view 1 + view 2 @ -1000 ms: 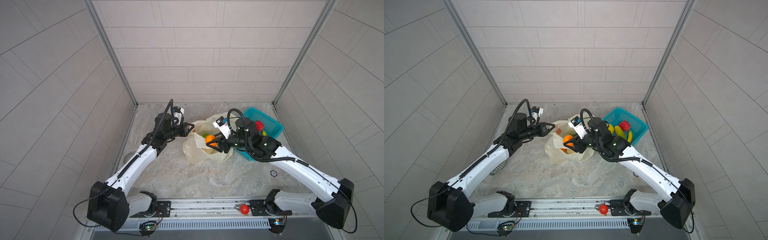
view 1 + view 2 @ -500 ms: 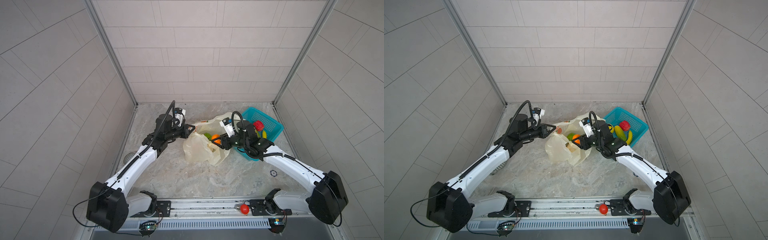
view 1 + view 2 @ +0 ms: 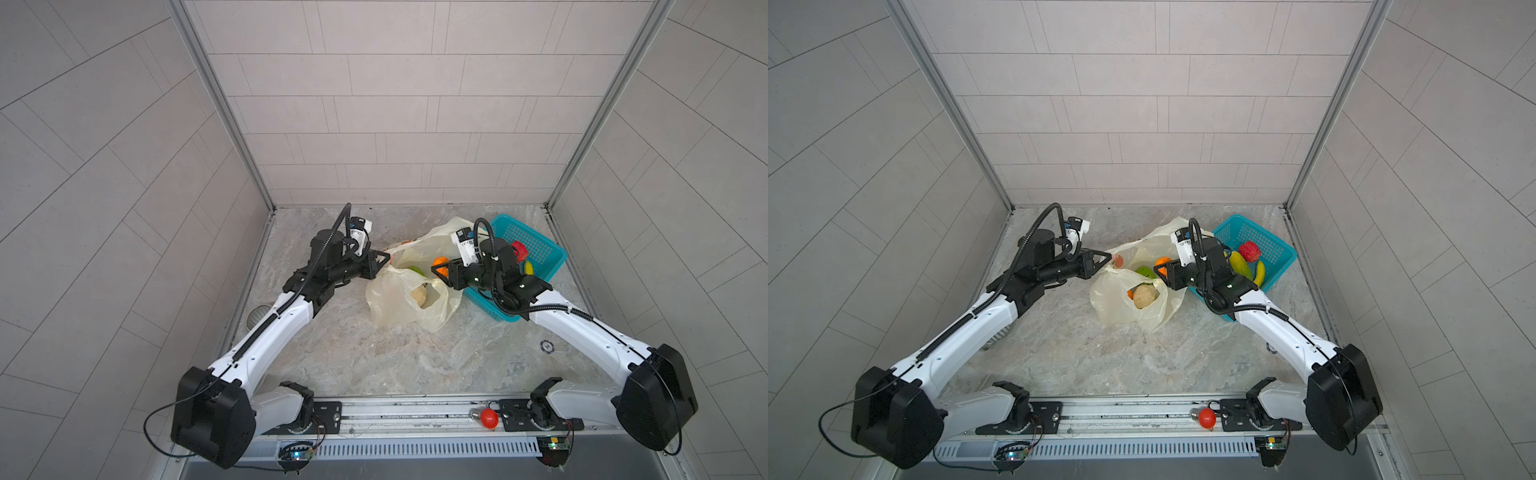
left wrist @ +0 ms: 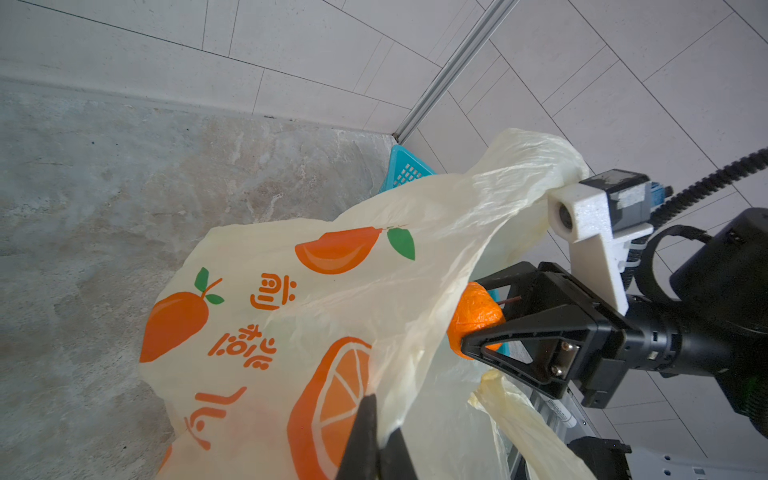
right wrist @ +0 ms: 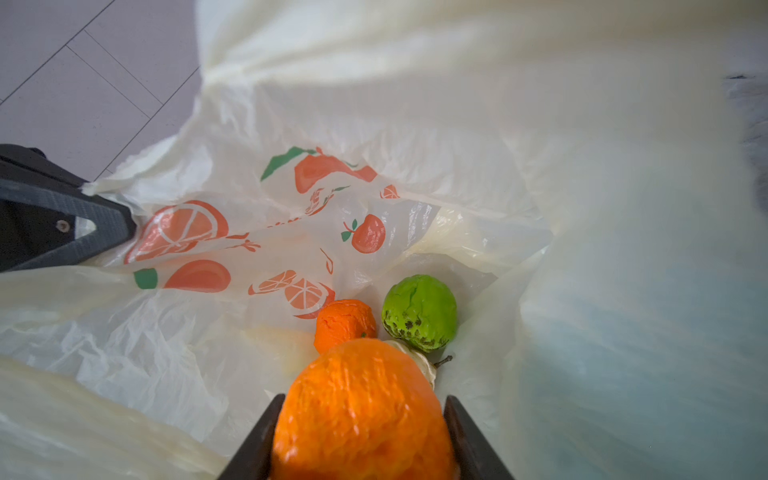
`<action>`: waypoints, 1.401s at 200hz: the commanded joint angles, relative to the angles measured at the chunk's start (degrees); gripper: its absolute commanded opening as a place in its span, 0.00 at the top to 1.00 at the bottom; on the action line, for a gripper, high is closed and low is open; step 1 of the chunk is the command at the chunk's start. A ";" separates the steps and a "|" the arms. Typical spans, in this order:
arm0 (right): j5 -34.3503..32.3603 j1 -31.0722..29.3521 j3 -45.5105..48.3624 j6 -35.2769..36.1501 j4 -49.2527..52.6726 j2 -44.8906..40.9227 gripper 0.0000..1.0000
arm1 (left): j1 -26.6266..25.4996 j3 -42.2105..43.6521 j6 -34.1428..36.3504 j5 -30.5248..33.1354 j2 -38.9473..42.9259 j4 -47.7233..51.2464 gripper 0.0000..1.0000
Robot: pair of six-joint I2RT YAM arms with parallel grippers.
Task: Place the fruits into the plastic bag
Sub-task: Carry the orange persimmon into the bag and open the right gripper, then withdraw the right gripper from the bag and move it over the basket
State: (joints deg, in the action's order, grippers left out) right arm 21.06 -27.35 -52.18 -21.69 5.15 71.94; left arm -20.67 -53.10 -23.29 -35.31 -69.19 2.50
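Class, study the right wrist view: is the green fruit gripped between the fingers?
No: the right fingers clamp an orange fruit, while the green fruit lies loose inside the plastic bag.

Counted: one plastic bag [image 3: 1121, 311]; one teal basket [image 3: 1273, 245]; two orange fruits [image 5: 361, 407] [image 5: 344, 322]; one bumpy green ball [image 5: 419, 311]; one whitish fruit [image 3: 1145, 296]; one bumpy red ball [image 3: 1249, 251]; one banana [image 3: 1259, 272]; one yellow-green oblong fruit [image 3: 1240, 265]; one red bulb [image 3: 1206, 417].

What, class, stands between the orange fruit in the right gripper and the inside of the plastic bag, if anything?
Nothing visible. The right gripper holds the orange fruit at the open mouth of the plastic bag; the left gripper pinches its rim. Ahead lie only a green fruit, a whitish one and a smaller orange one, already inside.
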 commanded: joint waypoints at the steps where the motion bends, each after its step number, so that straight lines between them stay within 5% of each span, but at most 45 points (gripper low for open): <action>1: -3.49 -0.63 -1.89 1.75 2.79 0.50 0.52 | -0.25 0.33 1.49 -0.90 1.34 0.16 1.00; 52: -7.98 -10.04 -3.07 7.84 7.87 5.27 0.50 | -0.31 -0.30 1.10 -0.83 0.63 -0.45 1.00; 101: -12.47 -10.57 -0.90 7.01 7.82 9.65 0.46 | -0.59 -0.18 1.05 -0.72 0.31 -0.48 1.00; 170: -19.53 -10.11 -1.25 6.42 8.72 8.00 0.21 | -0.60 -0.43 0.61 -0.07 0.11 -0.74 1.00; 280: -8.33 -8.99 -3.01 11.66 6.59 -10.14 0.23 | -0.60 -0.20 0.79 0.84 -0.45 -0.55 1.00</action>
State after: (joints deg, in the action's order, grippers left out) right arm 8.91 -36.71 -53.21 -12.78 12.23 65.98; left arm -21.04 -53.10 -23.07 -34.63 -69.71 2.44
